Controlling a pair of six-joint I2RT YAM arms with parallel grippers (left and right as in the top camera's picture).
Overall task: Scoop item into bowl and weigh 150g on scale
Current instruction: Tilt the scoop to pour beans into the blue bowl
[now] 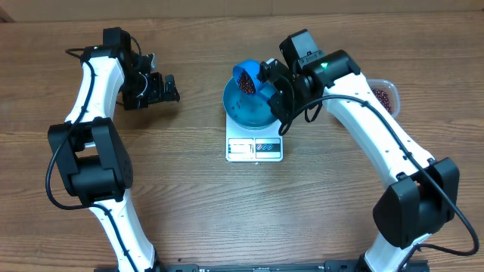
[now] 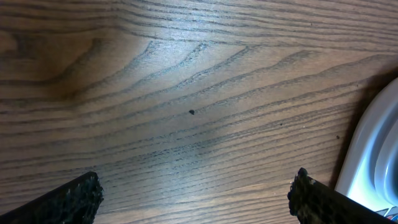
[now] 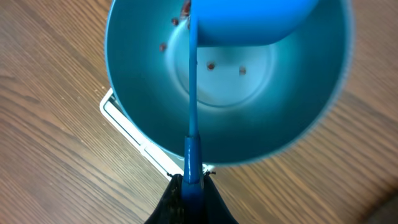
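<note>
The blue bowl [image 1: 249, 112] stands on the white scale [image 1: 255, 148] at mid-table. My right gripper [image 1: 274, 78] is shut on the handle of a small blue scoop [image 1: 246, 78], which hangs over the bowl with red-brown beans [image 1: 247, 84] in its cup. In the right wrist view the right gripper [image 3: 193, 186] clamps the scoop handle [image 3: 193, 118]. A few beans [image 3: 211, 65] lie on the bowl [image 3: 298, 112] floor, and a corner of the scale [image 3: 134, 134] shows below. My left gripper [image 1: 162, 87] is open and empty over bare wood, left of the scale. Its fingertips [image 2: 81, 198] stand wide apart.
A clear tub [image 1: 383, 92] holding more beans sits at the right, partly behind my right arm. In the left wrist view a white rounded edge [image 2: 379, 155] shows at the right border, and a small dark speck [image 2: 191, 112] lies on the wood.
</note>
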